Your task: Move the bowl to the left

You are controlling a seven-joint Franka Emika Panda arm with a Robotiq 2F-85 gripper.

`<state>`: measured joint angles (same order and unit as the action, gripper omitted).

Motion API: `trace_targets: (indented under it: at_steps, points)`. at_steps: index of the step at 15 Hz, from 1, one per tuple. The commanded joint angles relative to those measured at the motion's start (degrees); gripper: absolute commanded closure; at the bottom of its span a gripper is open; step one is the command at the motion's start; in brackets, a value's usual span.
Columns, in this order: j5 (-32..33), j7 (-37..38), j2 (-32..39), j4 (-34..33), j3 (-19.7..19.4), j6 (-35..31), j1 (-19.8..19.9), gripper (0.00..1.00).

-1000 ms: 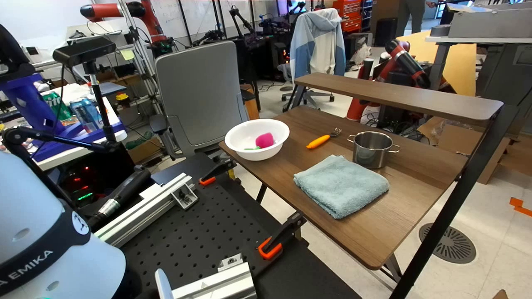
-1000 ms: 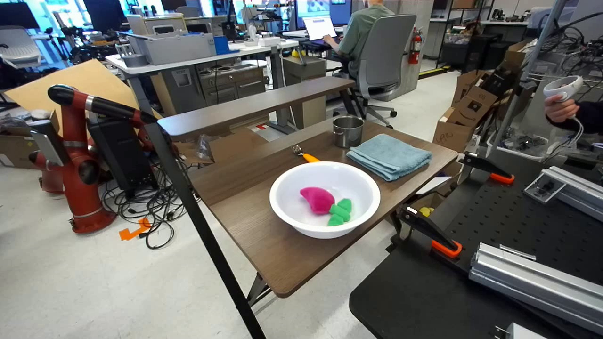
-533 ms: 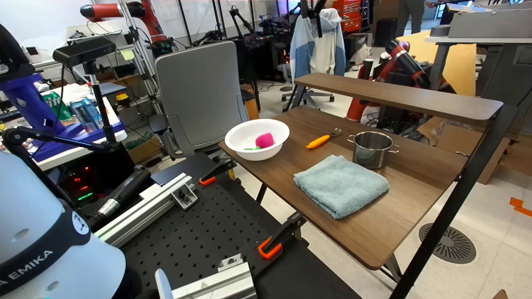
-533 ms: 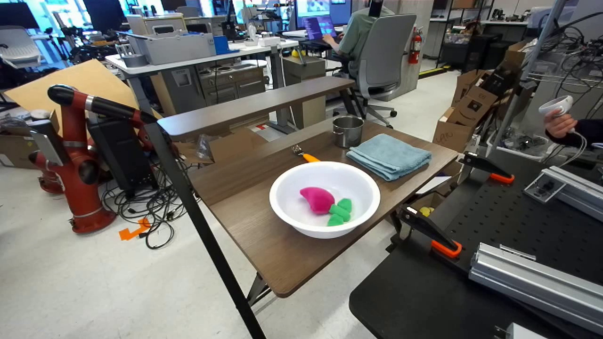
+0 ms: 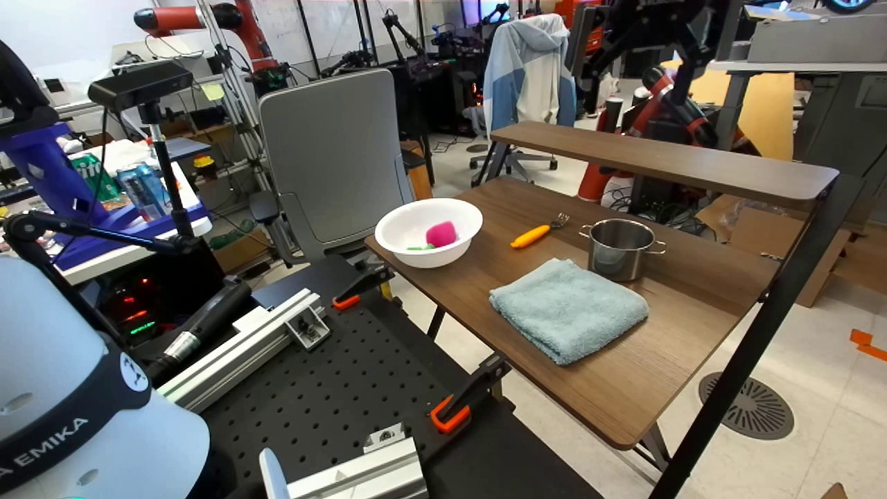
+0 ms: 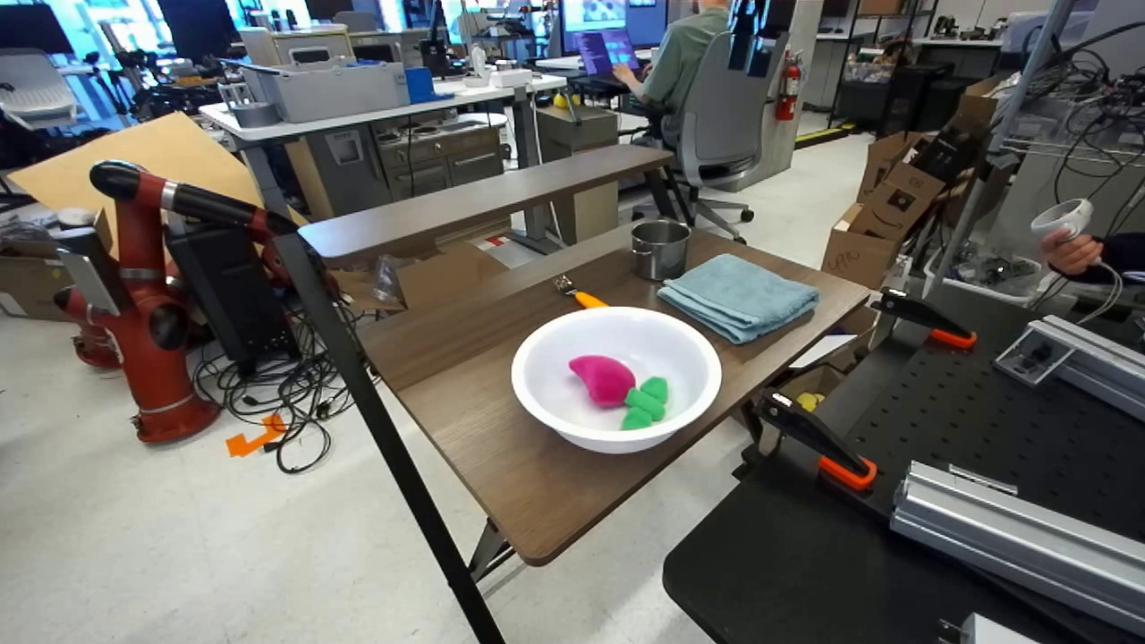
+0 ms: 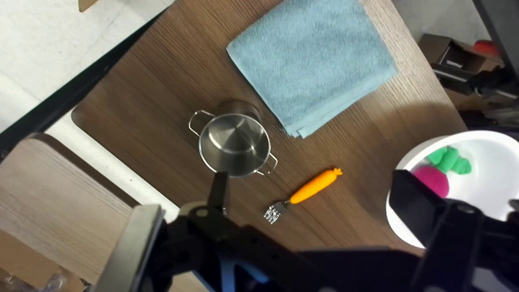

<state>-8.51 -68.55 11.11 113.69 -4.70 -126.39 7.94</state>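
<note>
The bowl, a small silvery metal pot with two wire handles, stands upright on the wooden table in both exterior views (image 5: 620, 251) (image 6: 660, 252). In the wrist view the bowl (image 7: 235, 144) is at centre left, seen from above, with its inside visible. My gripper (image 7: 314, 194) is open, with its fingers wide apart and nothing between them. It is high above the table; the left finger appears just below the bowl's rim in the picture, the right one over the white bowl. The gripper also shows at the top of both exterior views (image 5: 636, 80) (image 6: 750, 52), apart from the bowl.
A folded teal towel (image 5: 569, 312) lies close beside the bowl. A fork with an orange handle (image 5: 531, 237) lies nearby. A white bowl (image 6: 537, 394) holds a pink and green soft toy (image 6: 608, 380). A raised wooden shelf (image 5: 665, 158) runs along one table side.
My gripper has come down into the top of both exterior views and moved to the right in the first. The bowl and the other table objects have not moved.
</note>
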Motion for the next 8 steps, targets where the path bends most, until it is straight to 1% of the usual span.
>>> trace_targets:
  at_steps: [1,2,3,5,8]
  points:
    - [1.2,-2.5,4.1,-5.5,-0.2,4.0,2.5,0.00]
    - [1.7,-0.9,5.1,-6.3,-0.4,2.9,2.8,0.00]
    - [0.6,-1.2,3.1,-3.4,0.2,1.4,3.0,0.00]
    - [0.7,-1.2,4.4,-4.8,0.1,1.4,3.5,0.00]
    - [0.7,-1.1,4.6,-5.1,0.2,1.5,3.4,0.00]
